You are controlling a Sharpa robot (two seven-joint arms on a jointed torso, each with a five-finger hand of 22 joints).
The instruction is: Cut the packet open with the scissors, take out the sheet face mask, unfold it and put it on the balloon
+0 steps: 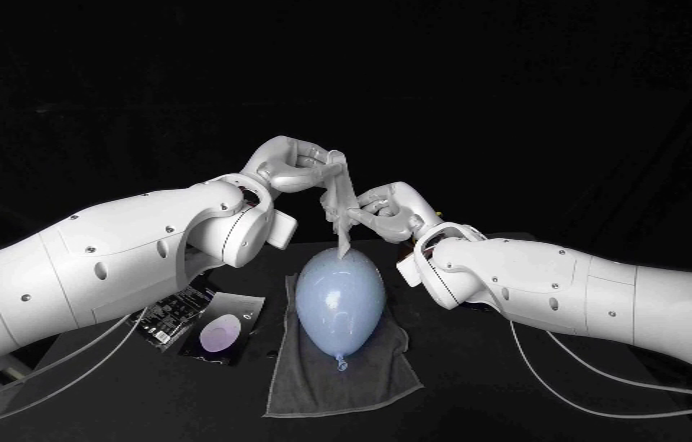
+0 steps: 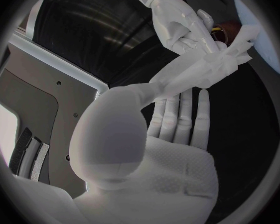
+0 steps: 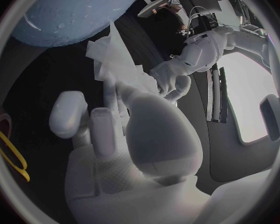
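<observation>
Now, mask (image 1: pixel 342 214): one, hanging over the balloon (image 1: pixel 340 302), lower end at its top.
Left hand (image 1: pixel 296 167): pinches mask's upper end.
Right hand (image 1: pixel 387 212): grips mask lower down.
Balloon: one, on one towel (image 1: pixel 310 384).
Packets (image 1: pixel 224 334): two, left of balloon.

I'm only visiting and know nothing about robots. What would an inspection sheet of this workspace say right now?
Surface: black table, with a grey towel spread on it.
Job's things: the pale blue balloon lies on the towel; the sheet mask hangs bunched above its far end; two packets lie beside the towel.
Clutter: yellow loops, possibly scissors handles; too unclear to tell.
Hands: left hand and right hand both hold the mask.
Cables: white cables trail below the right arm.
Surroundings: dark backdrop, nothing seen.
</observation>
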